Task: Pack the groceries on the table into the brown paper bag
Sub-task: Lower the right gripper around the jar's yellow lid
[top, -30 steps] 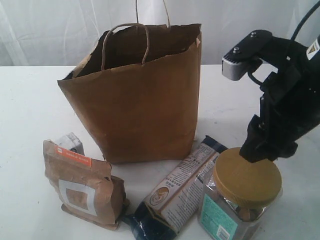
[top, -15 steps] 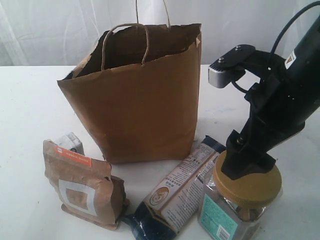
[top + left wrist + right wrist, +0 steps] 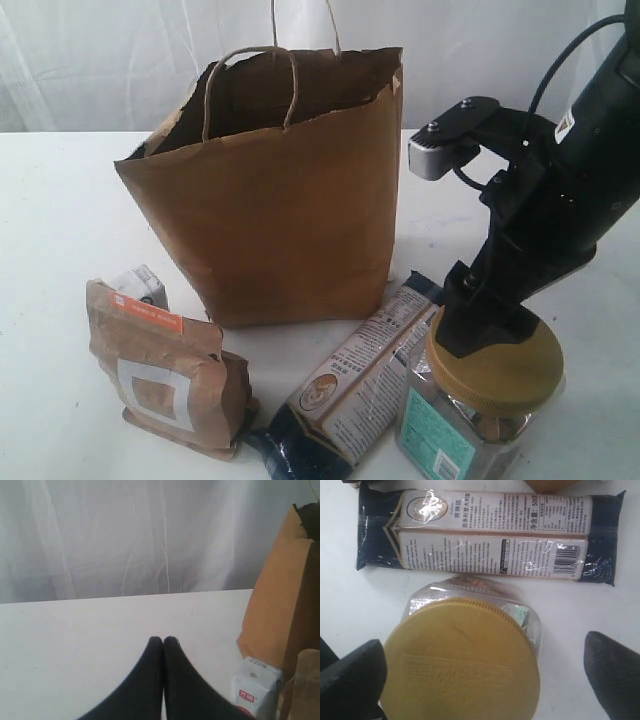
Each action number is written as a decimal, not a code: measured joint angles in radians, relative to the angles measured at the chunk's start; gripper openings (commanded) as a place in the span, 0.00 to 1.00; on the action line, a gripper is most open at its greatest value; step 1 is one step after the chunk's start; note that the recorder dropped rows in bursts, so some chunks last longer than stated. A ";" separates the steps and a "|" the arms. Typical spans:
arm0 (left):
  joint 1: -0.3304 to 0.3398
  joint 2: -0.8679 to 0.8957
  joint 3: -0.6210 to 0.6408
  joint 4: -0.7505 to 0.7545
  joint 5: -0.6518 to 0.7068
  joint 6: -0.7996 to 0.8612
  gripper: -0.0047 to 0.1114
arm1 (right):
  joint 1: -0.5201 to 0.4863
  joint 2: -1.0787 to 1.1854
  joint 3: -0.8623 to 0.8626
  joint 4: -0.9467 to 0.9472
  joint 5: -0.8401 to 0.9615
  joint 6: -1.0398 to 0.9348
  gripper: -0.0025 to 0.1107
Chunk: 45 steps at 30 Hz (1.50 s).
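- Lowered since a second ago, the right gripper (image 3: 482, 676) straddles the ribbed gold lid of the big clear plastic jar (image 3: 490, 385), jaws spread wide and gripping nothing.
- Left gripper (image 3: 163, 641): closed and empty over the flat white table (image 3: 60, 220).
- Long, glossy dark-blue packet (image 3: 360, 385): at the jar's 9 o'clock.
- Tall brown kraft paper bag (image 3: 270, 220): upright at 11 o'clock, its interior in shadow.

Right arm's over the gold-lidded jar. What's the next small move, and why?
Probably line the right gripper up with the lid of the big gold-lidded clear jar. Its jaws stand wide open with the lid between the fingers, one of them clear of the lid, so nothing is gripped yet and the jar stands on the table.
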 measured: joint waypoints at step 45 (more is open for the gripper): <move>0.000 0.000 0.000 0.000 0.000 -0.008 0.04 | 0.000 0.066 0.000 -0.014 0.028 0.382 0.93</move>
